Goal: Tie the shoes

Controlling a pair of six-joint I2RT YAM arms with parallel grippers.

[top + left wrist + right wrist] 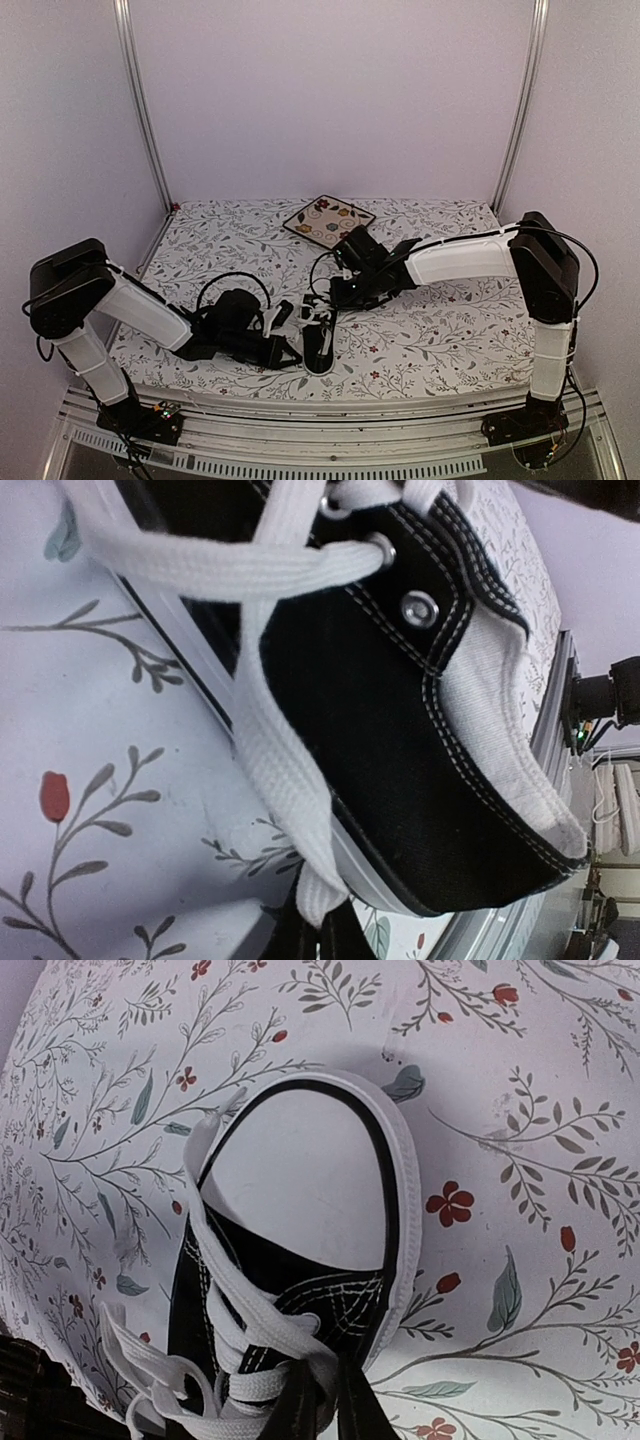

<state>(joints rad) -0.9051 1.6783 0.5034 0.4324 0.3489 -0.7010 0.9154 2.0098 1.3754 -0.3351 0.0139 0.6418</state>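
The shoe (319,345), a small black canvas sneaker with white toe cap and white laces, lies near the table's front edge between both arms. My left gripper (291,351) sits at the shoe's left side. In the left wrist view, my left gripper (318,935) is shut on the end of a white lace (272,742) that runs down the shoe's (400,730) side. My right gripper (333,297) hovers over the far end of the shoe. In the right wrist view, my right gripper (325,1400) pinches a lace strand (268,1325) over the shoe's (300,1190) tongue.
A square floral plate (328,221) lies at the back of the flowered tablecloth (440,330). Metal frame posts (142,110) stand at the back corners. The table's front rail (330,410) runs just below the shoe.
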